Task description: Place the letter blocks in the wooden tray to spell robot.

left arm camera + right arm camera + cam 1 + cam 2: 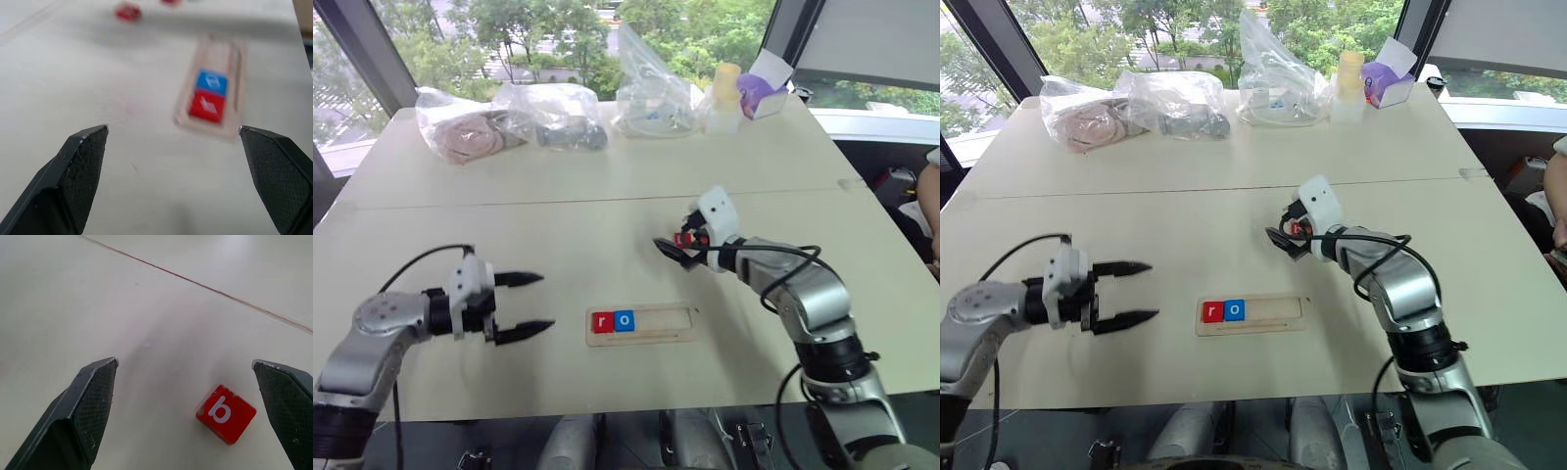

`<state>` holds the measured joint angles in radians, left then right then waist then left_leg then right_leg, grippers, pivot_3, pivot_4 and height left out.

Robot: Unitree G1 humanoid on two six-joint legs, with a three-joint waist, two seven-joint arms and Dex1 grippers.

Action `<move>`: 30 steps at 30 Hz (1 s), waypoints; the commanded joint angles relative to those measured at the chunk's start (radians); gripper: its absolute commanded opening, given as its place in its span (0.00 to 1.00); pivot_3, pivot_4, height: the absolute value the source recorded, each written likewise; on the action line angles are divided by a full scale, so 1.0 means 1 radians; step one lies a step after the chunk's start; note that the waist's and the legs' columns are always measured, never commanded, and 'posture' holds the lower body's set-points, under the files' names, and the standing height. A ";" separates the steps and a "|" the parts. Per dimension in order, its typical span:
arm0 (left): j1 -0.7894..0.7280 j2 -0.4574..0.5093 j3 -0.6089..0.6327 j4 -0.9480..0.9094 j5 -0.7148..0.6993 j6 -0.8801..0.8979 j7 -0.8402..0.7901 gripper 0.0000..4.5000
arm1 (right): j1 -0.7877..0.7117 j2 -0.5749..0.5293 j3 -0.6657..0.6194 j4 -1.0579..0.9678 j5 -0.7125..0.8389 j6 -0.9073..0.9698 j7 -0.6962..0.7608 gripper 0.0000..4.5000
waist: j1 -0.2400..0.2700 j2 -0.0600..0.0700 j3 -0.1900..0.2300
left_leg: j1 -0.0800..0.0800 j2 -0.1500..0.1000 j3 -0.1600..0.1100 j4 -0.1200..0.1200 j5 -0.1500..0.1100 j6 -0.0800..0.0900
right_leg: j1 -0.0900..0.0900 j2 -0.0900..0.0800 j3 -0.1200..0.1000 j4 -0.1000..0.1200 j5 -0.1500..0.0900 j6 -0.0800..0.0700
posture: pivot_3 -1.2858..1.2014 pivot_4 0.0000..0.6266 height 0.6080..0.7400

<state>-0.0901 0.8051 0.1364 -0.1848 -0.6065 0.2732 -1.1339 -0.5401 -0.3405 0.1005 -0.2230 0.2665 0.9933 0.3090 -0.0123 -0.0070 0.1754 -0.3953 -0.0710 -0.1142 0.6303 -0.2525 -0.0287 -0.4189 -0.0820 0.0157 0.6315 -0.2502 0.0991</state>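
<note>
- My left gripper [529, 305] hovers over the pale table [607, 196], its two black fingers spread wide with nothing between them, pointing toward the tray from my left.
- The long, narrow light-wood tray with rounded ends [639, 324] lies flat near the table's front edge, between my two arms.
- Two square tiles sit side by side at the tray's left end: a red one with a white "r" [602, 321], and touching it on the right a blue one with a white "o" [624, 319]. The rest of the slot is bare wood.
- My right gripper [674, 251] is farther back on the table, beyond the tray's right end, its fingers wide apart and holding nothing.
- A small red square tile with a white "b" [225, 413] lies on the table between my right fingertips, nearer one finger, touching neither.
- Along the far edge stand clear plastic bags [509, 122], a yellow-capped bottle [722, 98] and a purple box [759, 90].
</note>
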 commanded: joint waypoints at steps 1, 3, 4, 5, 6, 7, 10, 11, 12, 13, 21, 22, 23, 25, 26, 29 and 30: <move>-0.026 -0.006 0.044 -0.096 -0.094 0.103 0.055 1.00 | -0.007 0.033 0.003 -0.004 -0.054 0.019 -0.083 1.00 | -0.001 0.000 0.000 | 0.000 0.000 0.000 0.000 0.000 0.000 | 0.000 0.000 0.000 0.000 0.000 0.000 | 0.52 0.24 1.00; -0.033 -0.009 0.046 -0.124 -0.108 0.134 0.074 1.00 | 0.001 0.051 0.015 -0.009 -0.084 0.021 -0.122 1.00 | -0.003 0.000 0.000 | 0.000 0.000 0.001 -0.001 0.000 0.000 | -0.001 0.001 0.000 0.001 0.000 0.000 | 0.52 0.24 1.00; -0.035 -0.011 0.045 -0.132 -0.109 0.140 0.080 1.00 | 0.003 0.059 0.020 -0.008 -0.097 0.020 -0.136 1.00 | -0.004 0.000 0.000 | 0.000 0.000 0.002 -0.002 0.000 0.000 | -0.002 0.001 0.000 0.001 0.000 0.000 | 0.52 0.24 1.00; -0.037 -0.012 0.043 -0.140 -0.110 0.146 0.085 1.00 | 0.008 0.067 0.025 -0.006 -0.113 0.019 -0.155 1.00 | -0.006 0.000 0.000 | 0.000 0.000 0.002 -0.002 0.000 0.000 | -0.002 0.001 0.000 0.001 0.000 0.000 | 0.52 0.24 1.00; -0.040 -0.014 0.042 -0.146 -0.109 0.152 0.087 1.00 | 0.012 0.074 0.030 -0.004 -0.128 0.016 -0.170 1.00 | -0.006 0.000 0.000 | 0.000 0.000 0.002 -0.002 0.000 0.000 | -0.002 0.001 0.001 0.001 0.000 0.000 | 0.52 0.24 1.00; -0.042 -0.016 0.042 -0.150 -0.109 0.157 0.090 1.00 | 0.015 0.081 0.033 0.000 -0.142 0.012 -0.185 1.00 | -0.006 0.000 0.000 | 0.000 0.000 0.002 -0.002 0.000 0.000 | -0.002 0.002 0.001 0.001 0.000 0.000 | 0.52 0.24 1.00; -0.043 -0.023 0.040 -0.160 -0.106 0.166 0.096 1.00 | 0.025 0.114 0.027 0.018 -0.163 0.013 -0.216 1.00 | -0.007 0.000 0.000 | 0.000 0.000 0.003 -0.002 0.000 -0.001 | -0.003 0.002 0.001 0.003 0.000 0.000 | 0.52 0.24 1.00; -0.042 -0.025 0.038 -0.163 -0.103 0.167 0.098 1.00 | 0.027 0.132 0.022 0.028 -0.161 0.024 -0.223 1.00 | -0.007 0.000 0.000 | 0.000 0.000 0.003 -0.002 0.001 -0.001 | -0.003 0.002 0.001 0.003 0.000 0.000 | 0.52 0.24 1.00; -0.042 -0.026 0.037 -0.163 -0.100 0.168 0.098 1.00 | 0.029 0.153 0.014 0.040 -0.155 0.035 -0.229 1.00 | -0.007 0.000 0.000 | 0.000 0.000 0.003 -0.002 0.001 -0.001 | -0.003 0.002 0.001 0.003 0.000 0.000 | 0.52 0.24 1.00; -0.043 -0.028 0.036 -0.164 -0.098 0.170 0.099 1.00 | 0.030 0.173 0.007 0.052 -0.150 0.042 -0.234 1.00 | -0.007 0.000 0.000 | 0.001 0.000 0.003 -0.002 0.001 -0.001 | -0.003 0.003 0.001 0.003 0.000 0.000 | 0.52 0.24 1.00; -0.049 -0.045 0.030 -0.175 -0.089 0.179 0.124 1.00 | -0.004 0.306 -0.134 0.158 -0.145 0.078 -0.331 1.00 | -0.006 0.000 0.000 | 0.003 0.000 0.003 -0.001 0.001 -0.001 | 0.000 0.003 0.002 0.003 0.001 0.000 | 0.52 0.24 1.00; -0.050 -0.049 0.027 -0.179 -0.087 0.181 0.129 1.00 | -0.008 0.314 -0.149 0.163 -0.145 0.081 -0.338 1.00 | -0.006 0.000 -0.001 | 0.004 0.000 0.003 -0.001 0.001 -0.002 | 0.000 0.003 0.002 0.003 0.001 -0.001 | 0.52 0.24 1.00; -0.051 -0.054 0.025 -0.180 -0.084 0.179 0.135 1.00 | -0.013 0.320 -0.161 0.169 -0.147 0.082 -0.349 1.00 | -0.006 0.000 -0.001 | 0.004 0.000 0.003 -0.001 0.001 -0.002 | 0.000 0.003 0.002 0.003 0.001 -0.001 | 0.52 0.24 1.00; -0.056 -0.066 0.017 -0.180 -0.077 0.176 0.147 1.00 | -0.021 0.326 -0.180 0.180 -0.148 0.085 -0.361 1.00 | -0.004 0.000 -0.001 | 0.004 0.000 0.003 0.000 0.001 -0.002 | 0.001 0.003 0.002 0.003 0.001 -0.001 | 0.52 0.24 1.00; -0.060 -0.072 0.015 -0.176 -0.074 0.173 0.150 1.00 | -0.023 0.325 -0.177 0.184 -0.150 0.084 -0.361 0.94 | -0.002 0.000 -0.001 | 0.004 0.000 0.003 0.000 0.001 -0.002 | 0.001 0.003 0.002 0.003 0.001 -0.001 | 0.52 0.24 1.00; -0.065 -0.091 0.005 -0.168 -0.065 0.164 0.154 1.00 | -0.018 0.310 -0.159 0.196 -0.161 0.075 -0.356 0.71 | -0.003 0.000 -0.001 | 0.004 0.000 0.003 0.000 0.001 -0.002 | 0.002 0.003 0.002 0.003 0.001 -0.001 | 0.52 0.24 1.00; -0.066 -0.097 0.000 -0.169 -0.061 0.163 0.156 1.00 | -0.013 0.299 -0.152 0.199 -0.166 0.069 -0.352 0.62 | -0.004 0.000 -0.001 | 0.004 0.000 0.003 0.000 0.001 -0.002 | 0.002 0.003 0.002 0.003 0.001 -0.001 | 0.52 0.24 1.00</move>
<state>-0.1438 0.7110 0.1366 -0.3337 -0.6697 0.4505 -0.9800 -0.5670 -0.0299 -0.0538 -0.0499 0.1130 1.0572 -0.0423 -0.0164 -0.0071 0.1745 -0.3908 -0.0713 -0.1114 0.6306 -0.2511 -0.0303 -0.4169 -0.0789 0.0173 0.6348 -0.2492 0.0981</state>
